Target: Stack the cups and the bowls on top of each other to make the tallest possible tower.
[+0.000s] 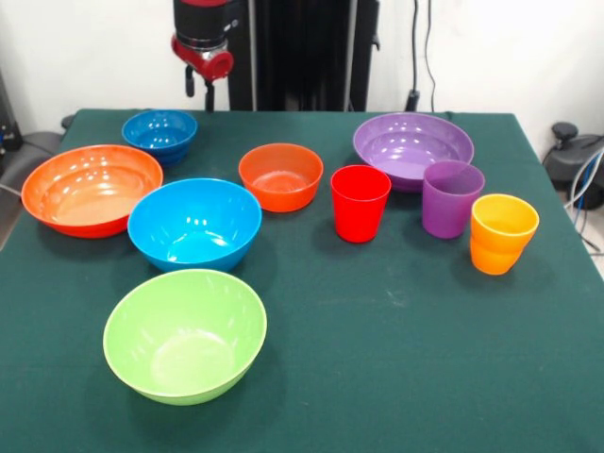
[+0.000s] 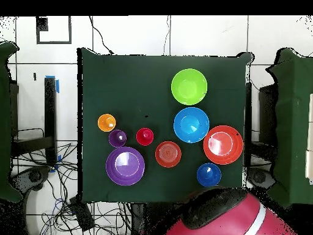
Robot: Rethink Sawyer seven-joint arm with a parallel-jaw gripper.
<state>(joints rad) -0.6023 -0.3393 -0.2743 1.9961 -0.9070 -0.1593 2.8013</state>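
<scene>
Green bowl (image 1: 185,335) nearest, alone; light blue bowl (image 1: 194,223) just behind it, red cup (image 1: 360,202) right of that. Gripper (image 1: 209,92) low, just behind dark blue bowl (image 1: 159,132); fingers unclear, cannot tell.

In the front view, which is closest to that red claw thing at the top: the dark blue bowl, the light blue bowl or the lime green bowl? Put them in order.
Measured from the gripper in the front view:
1. Dark blue bowl, just in front of it at the table's far edge.
2. Light blue bowl, mid-table, farther toward the camera.
3. Lime green bowl, nearest the camera, farthest from the gripper.
</scene>
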